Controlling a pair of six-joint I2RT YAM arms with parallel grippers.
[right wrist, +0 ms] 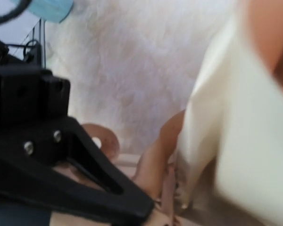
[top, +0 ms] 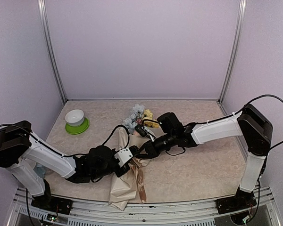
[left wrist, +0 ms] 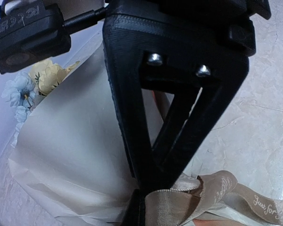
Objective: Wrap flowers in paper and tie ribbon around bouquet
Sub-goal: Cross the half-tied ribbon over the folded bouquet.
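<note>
My left gripper [left wrist: 141, 187] was clenched at its tips on the ribbon [left wrist: 217, 188], which looped out just beyond the fingers, I'd judge to keep the tie taut. The paper [left wrist: 75, 155] lay beneath and beside that gripper, rolled round the flowers [left wrist: 40, 77], whose blooms poked out well ahead of it. The right gripper [top: 142, 150] sat just opposite the left's tip, probably to work the knot. Its own view was blurred, so I couldn't tell whether it gripped anything.
</note>
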